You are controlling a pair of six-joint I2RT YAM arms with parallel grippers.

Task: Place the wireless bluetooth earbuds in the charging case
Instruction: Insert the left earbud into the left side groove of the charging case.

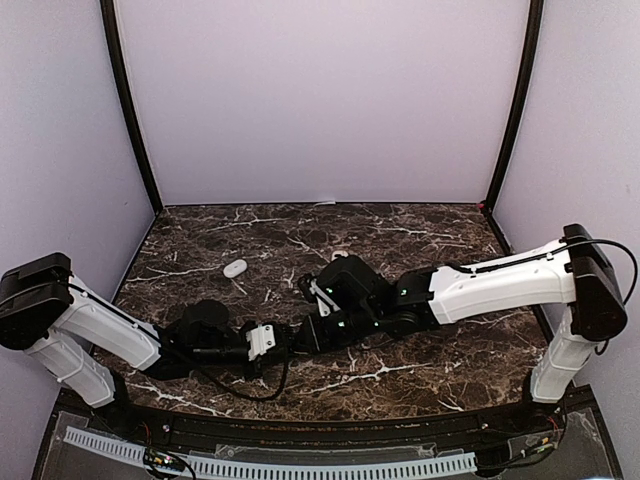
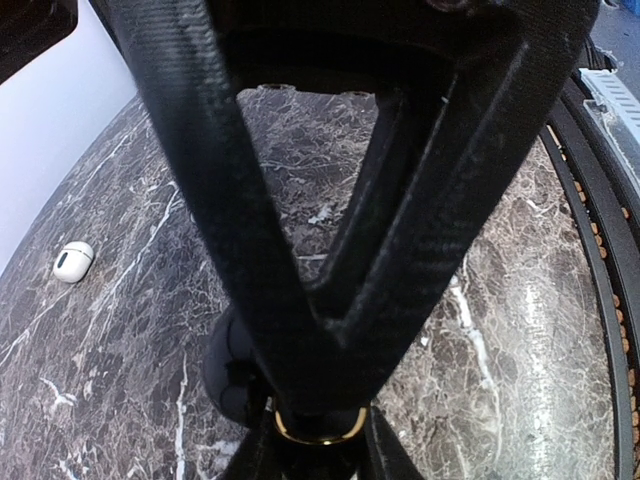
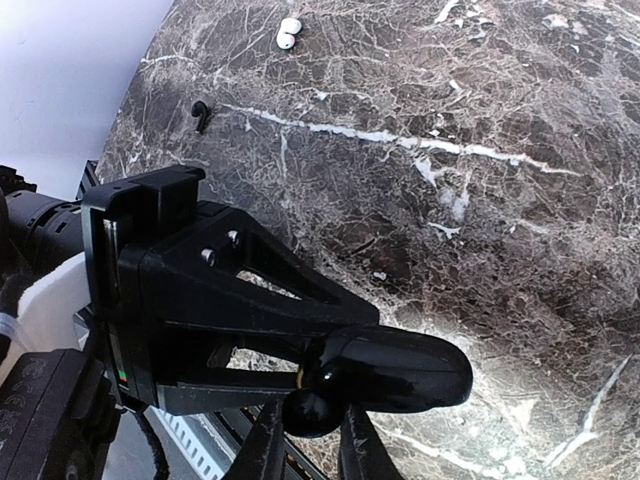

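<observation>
Marble desk (image 1: 420, 230), and the left pincer (image 3: 325, 368) clamps the case (image 3: 410, 370) while the right pincer (image 3: 310, 445) pinches a black bud (image 3: 310, 412) beside it, white case (image 1: 235, 267) lying well apart.

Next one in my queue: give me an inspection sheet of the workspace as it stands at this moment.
Surface: dark marble-pattern tabletop with white veins.
Job's things: white charging case lying loose left of centre; small black earbud loose near a table edge; glossy black charging case held between the two arms.
Clutter: small white piece, half hidden behind the right arm, kind unclear.
Grippers: left gripper shut on the black charging case; right gripper at a black rounded part beside it, grip unclear.
Cables: black cable looping under the left arm.
Surroundings: pale walls, black frame posts.
</observation>
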